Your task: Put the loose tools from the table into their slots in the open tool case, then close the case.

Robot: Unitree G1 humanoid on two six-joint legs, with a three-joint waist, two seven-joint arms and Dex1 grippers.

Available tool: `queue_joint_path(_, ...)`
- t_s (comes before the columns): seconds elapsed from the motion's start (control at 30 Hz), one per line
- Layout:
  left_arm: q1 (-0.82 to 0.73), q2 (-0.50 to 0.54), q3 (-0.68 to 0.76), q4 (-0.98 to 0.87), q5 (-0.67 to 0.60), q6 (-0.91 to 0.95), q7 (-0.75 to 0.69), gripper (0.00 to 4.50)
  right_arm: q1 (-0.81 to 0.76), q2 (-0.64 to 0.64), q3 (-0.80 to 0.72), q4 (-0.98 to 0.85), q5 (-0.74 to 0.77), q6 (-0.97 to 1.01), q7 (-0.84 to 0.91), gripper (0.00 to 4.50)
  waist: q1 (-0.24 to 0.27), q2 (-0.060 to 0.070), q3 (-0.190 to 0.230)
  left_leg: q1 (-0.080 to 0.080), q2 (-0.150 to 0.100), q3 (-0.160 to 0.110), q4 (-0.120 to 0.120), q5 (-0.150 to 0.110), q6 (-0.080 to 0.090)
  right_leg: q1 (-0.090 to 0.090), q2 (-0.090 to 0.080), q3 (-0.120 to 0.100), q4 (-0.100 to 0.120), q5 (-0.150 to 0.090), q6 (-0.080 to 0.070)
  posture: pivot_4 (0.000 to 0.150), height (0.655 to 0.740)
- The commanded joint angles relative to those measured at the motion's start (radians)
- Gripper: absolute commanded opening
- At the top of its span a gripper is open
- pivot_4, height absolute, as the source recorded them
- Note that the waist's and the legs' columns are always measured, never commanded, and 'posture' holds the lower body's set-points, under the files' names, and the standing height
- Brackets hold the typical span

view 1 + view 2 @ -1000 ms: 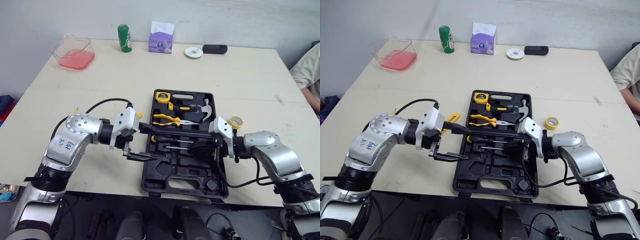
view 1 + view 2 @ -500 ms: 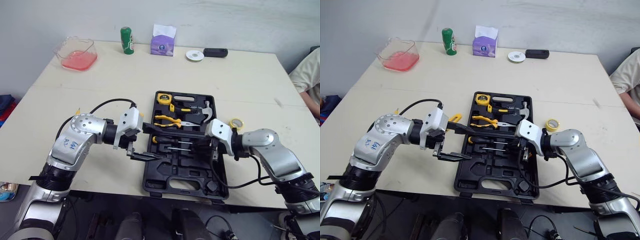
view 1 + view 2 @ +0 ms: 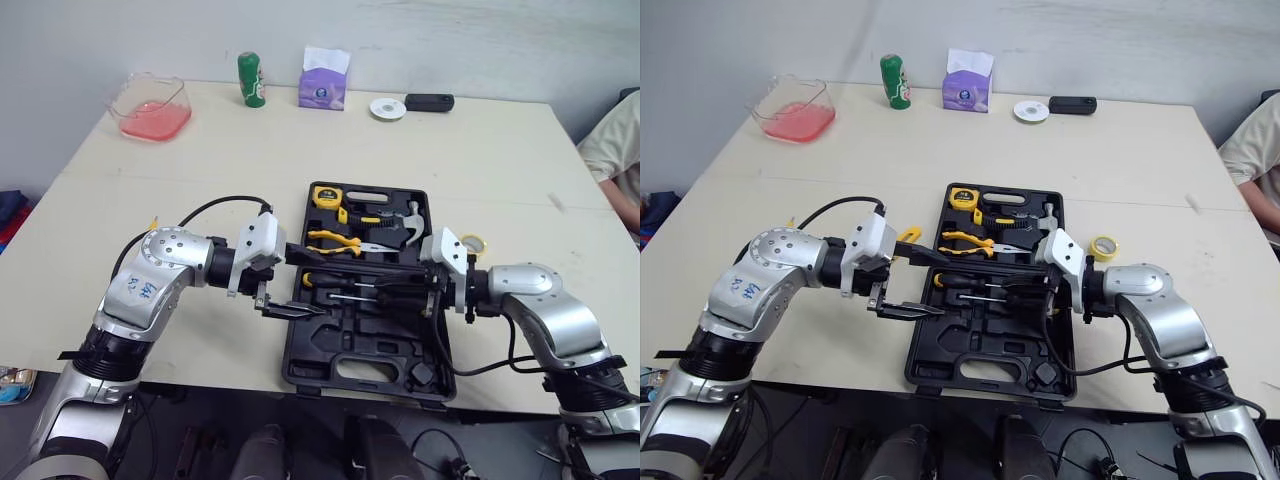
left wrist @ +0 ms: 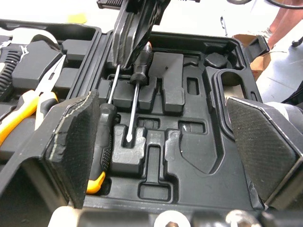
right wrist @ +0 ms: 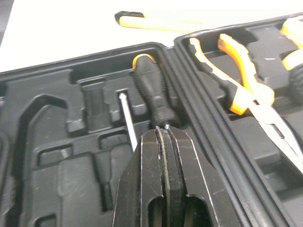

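On the table, the open black tool case holds yellow-handled pliers.

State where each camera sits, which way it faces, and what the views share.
Left eye view: on the head, looking forward and down at the tool case; both arms show.
Right eye view: beside it, same scene.
Left wrist view: along the open left gripper into the case.
Right wrist view: along the right gripper, shut near the screwdriver.
Shared: both wrist views show that screwdriver.

No legible text or labels
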State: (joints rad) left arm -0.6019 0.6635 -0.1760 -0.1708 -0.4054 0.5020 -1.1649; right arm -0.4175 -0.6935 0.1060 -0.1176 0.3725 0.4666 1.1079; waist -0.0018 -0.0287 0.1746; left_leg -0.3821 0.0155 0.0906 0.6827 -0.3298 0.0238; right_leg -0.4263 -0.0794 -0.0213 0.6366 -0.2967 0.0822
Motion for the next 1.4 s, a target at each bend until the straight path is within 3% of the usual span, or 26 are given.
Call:
queue_joint_path(0.03, -0.014, -0.002, 0.015, -0.012, -0.008, -0.005, -0.001, 4.5, 0.002, -0.015, -0.005, -0.012, 0.001, 0.007, 0.008, 0.04, 0.0, 0.0, 0.0, 0.0, 0.0, 0.0, 0.0, 0.0, 0.0, 0.0, 0.0, 0.0, 0.0, 0.0, 0.0, 0.15, 0.74)
queue_joint_path(0.4, -0.024, -0.003, 0.007, -0.007, -0.009, -0.008, -0.021, 4.5, 0.014, -0.041, 0.093, 0.042, -0.104, 0.019, 0.004, 0.04, -0.002, 0.0, 0.0, 0.0, 0.0, 0.0, 0.0, 0.0, 0.0, 0.0, 0.0, 0.0, 0.0, 0.0, 0.0, 0.15, 0.74)
queue_joint_path(0.53, -0.031, -0.009, 0.002, 0.005, -0.005, -0.014, -0.028, 4.5, 0.01, -0.061, 0.172, 0.104, -0.207, 0.075, -0.044, 0.04, -0.004, -0.001, -0.001, 0.002, 0.0, 0.001, 0.0, 0.0, 0.0, 0.001, 0.0, 0.001, 0.001, 0.0, 0.0, 0.15, 0.74)
queue_joint_path(0.63, -0.033, -0.01, -0.001, 0.019, -0.003, -0.021, -0.042, 4.5, 0.042, -0.087, 0.231, 0.11, -0.237, 0.105, -0.03, 0.04, -0.004, 0.0, -0.008, 0.017, 0.001, -0.001, -0.001, -0.002, 0.0, 0.016, 0.0, 0.0, -0.007, -0.001, -0.001, 0.15, 0.74)
queue_joint_path(0.83, -0.014, -0.028, 0.015, 0.026, 0.014, -0.024, 0.003, 4.5, 0.021, 0.012, 0.063, 0.034, -0.111, 0.009, -0.103, 0.04, -0.004, -0.002, -0.015, 0.031, 0.003, -0.004, -0.004, -0.011, 0.001, 0.033, -0.001, -0.002, -0.014, -0.002, -0.003, 0.15, 0.74)
queue_joint_path(1.0, 0.084, -0.036, 0.126, -0.002, -0.063, 0.074, 0.109, 4.5, 0.054, -0.025, -0.103, -0.06, -0.013, 0.047, -0.105, 0.04, -0.006, 0.009, -0.009, 0.026, 0.002, -0.002, -0.006, -0.01, -0.002, 0.025, -0.002, -0.001, -0.012, -0.002, -0.003, 0.15, 0.74)
queue_joint_path(1.1, 0.173, -0.031, 0.231, -0.033, -0.102, 0.133, 0.197, 4.5, 0.107, -0.071, -0.244, -0.073, 0.049, 0.07, -0.108, 0.04, -0.004, 0.009, -0.008, 0.011, 0.004, -0.001, -0.005, -0.005, -0.004, 0.01, 0.0, -0.001, -0.006, -0.002, -0.003, 0.15, 0.74)
queue_joint_path(1.2, 0.267, 0.0, 0.334, -0.059, -0.134, 0.179, 0.244, 4.5, 0.174, -0.129, -0.364, -0.1, 0.117, 0.132, -0.092, 0.98, -0.002, 0.009, -0.008, 0.01, 0.004, -0.001, -0.005, -0.005, -0.004, 0.009, 0.001, -0.002, -0.006, -0.002, -0.003, 0.15, 0.74)
queue_joint_path(1.23, 0.289, 0.007, 0.355, -0.071, -0.144, 0.19, 0.254, 4.5, 0.192, -0.141, -0.388, -0.109, 0.134, 0.147, -0.091, 1.5, -0.002, 0.009, -0.008, 0.011, 0.004, -0.001, -0.005, -0.005, -0.003, 0.009, 0.001, -0.002, -0.009, -0.002, -0.003, 0.15, 0.74)
queue_joint_path(1.33, 0.497, 0.07, 0.662, -0.026, -0.167, 0.254, 0.32, 4.5, 0.341, -0.261, -0.618, 0.007, 0.09, 0.124, -0.058, 3.06, -0.005, 0.011, -0.008, 0.013, 0.004, -0.001, -0.006, -0.008, 0.001, 0.012, 0.0, -0.001, -0.01, -0.002, -0.003, 0.15, 0.74)
queue_joint_path(1.4, 0.592, 0.119, 0.749, 0.023, -0.137, 0.207, 0.303, 4.5, 0.396, -0.295, -0.703, 0.067, 0.094, 0.119, -0.052, 4.08, -0.007, 0.01, -0.008, 0.015, 0.004, -0.001, -0.01, -0.009, 0.002, 0.012, -0.001, 0.0, -0.012, -0.002, -0.003, 0.15, 0.74)
